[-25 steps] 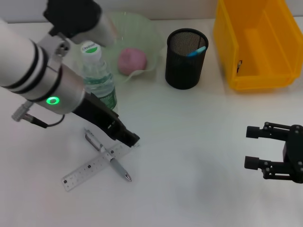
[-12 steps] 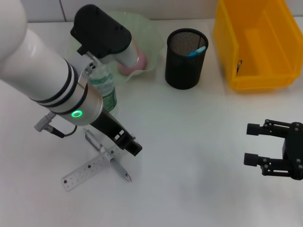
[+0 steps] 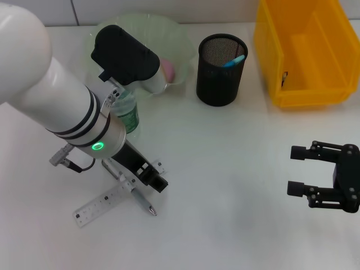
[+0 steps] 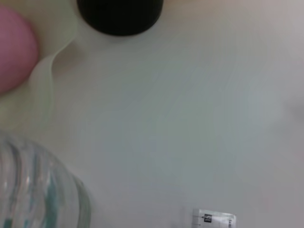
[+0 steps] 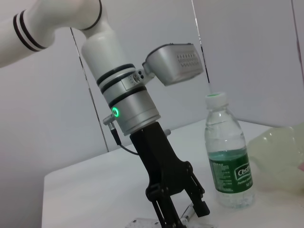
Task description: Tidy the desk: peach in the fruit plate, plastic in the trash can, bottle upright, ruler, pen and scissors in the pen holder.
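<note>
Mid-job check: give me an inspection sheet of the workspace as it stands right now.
Surface: white desk, no spills seen.
Job's things: water bottle upright beside the fruit plate; peach in the plate; ruler and pen crossed flat on the desk; mesh pen holder holds a blue item; yellow bin at the back right.
Clutter: nothing seen.
Grippers: left gripper low over the pen and ruler, nothing held; right gripper open, idle at the right.
Cables: short lead at the left wrist.
Surroundings: white wall behind.
</note>
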You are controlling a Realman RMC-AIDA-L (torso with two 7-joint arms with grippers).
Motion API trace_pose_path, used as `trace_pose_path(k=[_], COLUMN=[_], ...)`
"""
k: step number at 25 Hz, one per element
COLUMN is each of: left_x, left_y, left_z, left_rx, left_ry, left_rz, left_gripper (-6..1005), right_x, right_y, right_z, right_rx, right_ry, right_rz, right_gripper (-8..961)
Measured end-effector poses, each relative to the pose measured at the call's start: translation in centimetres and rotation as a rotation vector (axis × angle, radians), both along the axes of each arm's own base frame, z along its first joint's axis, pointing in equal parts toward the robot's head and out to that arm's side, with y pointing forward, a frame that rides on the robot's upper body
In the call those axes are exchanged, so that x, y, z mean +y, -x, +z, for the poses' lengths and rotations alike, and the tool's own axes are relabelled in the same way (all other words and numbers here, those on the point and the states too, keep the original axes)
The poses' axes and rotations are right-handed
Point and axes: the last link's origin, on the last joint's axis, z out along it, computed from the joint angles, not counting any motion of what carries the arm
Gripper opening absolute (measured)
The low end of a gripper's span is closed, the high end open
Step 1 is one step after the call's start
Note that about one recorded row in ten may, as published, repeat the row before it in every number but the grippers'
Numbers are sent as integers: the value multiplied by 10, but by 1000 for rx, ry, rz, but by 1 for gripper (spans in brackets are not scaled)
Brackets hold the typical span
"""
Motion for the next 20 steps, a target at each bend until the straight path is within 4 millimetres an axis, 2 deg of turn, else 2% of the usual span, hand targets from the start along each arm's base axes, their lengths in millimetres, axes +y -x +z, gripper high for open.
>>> trace_pose_path(k=[17,20], left_x=[0,0], left_y=[10,11], left_z=[-8,-8], left_rx=[26,27], left_ry=[9,11], left_rz=[3,1], left_gripper=[800,730], right_x=[4,4], right_y=[0,1], right_z=[-2,-1], right_rx=[-12,-12], right_ry=[-6,-7], right_rz=[0,0], right_gripper=[753,753])
